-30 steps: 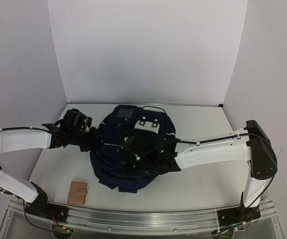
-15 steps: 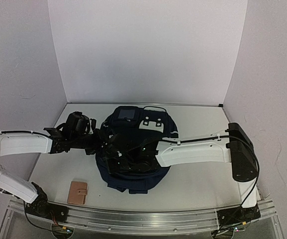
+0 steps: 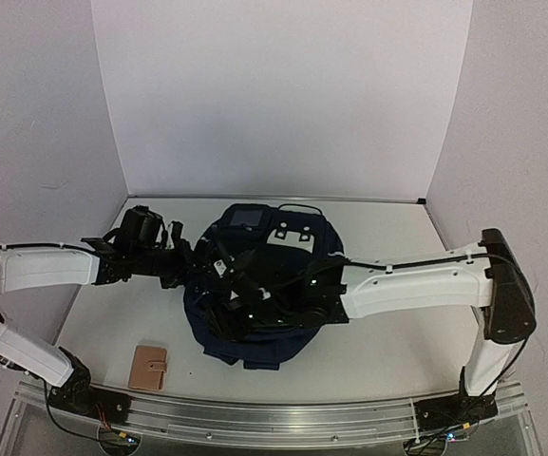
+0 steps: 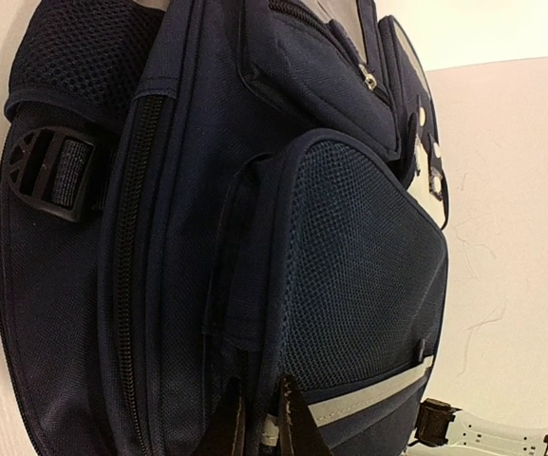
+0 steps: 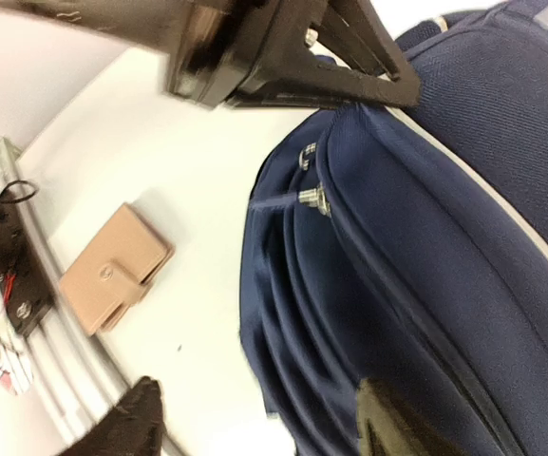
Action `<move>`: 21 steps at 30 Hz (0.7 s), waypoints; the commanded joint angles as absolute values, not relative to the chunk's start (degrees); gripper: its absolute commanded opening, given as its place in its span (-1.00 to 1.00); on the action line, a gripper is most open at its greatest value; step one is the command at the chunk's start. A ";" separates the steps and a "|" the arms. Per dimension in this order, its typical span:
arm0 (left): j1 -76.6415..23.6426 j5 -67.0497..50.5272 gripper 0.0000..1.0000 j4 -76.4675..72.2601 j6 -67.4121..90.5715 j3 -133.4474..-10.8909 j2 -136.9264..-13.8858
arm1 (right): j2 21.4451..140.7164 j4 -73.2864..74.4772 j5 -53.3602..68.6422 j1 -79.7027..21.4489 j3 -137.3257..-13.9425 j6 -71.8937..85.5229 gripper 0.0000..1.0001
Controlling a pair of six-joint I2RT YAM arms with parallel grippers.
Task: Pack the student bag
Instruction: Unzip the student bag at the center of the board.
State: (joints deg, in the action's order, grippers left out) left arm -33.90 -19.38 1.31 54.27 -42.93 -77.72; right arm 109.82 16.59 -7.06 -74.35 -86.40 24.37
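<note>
packing has hardly begun, by my judgement: the student bag [image 3: 255, 344] lies flat on its back on the table [image 3: 387, 353] with the zips that show in both wrist views drawn closed, and nothing can be seen going in. what is left, as i read it, is to open a compartment, load the loose item and close up.

the bag lies directly below and in front of the right claw [image 5: 259, 429], which hangs over its near flank with its fingers spread wide and nothing between them. the bag is also pressed right up against the left claw [image 4: 262, 420], filling that wrist view; its fingers stand narrow, almost together, and appear to nip a seam on the bag's side by the mesh pocket, though the contact itself is partly hidden.

a tan wallet [image 3: 148, 368] lies flat on the table, apart from the bag, below the right claw and off toward the left arm's base, well clear of the left claw.

two small metal zip pulls [image 5: 309, 195] sit on the bag just ahead of the right claw, close under the left claw's tips.
</note>
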 commanded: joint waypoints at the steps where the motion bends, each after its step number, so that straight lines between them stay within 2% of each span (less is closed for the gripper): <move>1: -30.08 -26.08 -1.00 -0.62 46.85 -49.75 -79.91 | 99.02 18.79 -9.37 -74.59 -81.73 15.37 0.51; 6: -28.26 -32.66 -1.00 4.12 40.23 -56.96 -85.95 | 99.22 24.43 -16.94 -72.78 -82.92 9.98 0.75; 12: -27.92 -34.37 -0.99 6.59 37.22 -61.03 -89.46 | 103.98 26.39 -18.94 -69.45 -86.75 4.29 0.86; 17: -27.63 -34.93 -1.00 6.89 36.65 -61.61 -90.41 | 107.05 27.33 -22.19 -66.61 -88.37 2.53 0.85; 21: -27.56 -35.10 -1.00 7.37 36.35 -61.82 -90.80 | 108.25 27.86 -23.96 -64.65 -88.85 2.12 0.67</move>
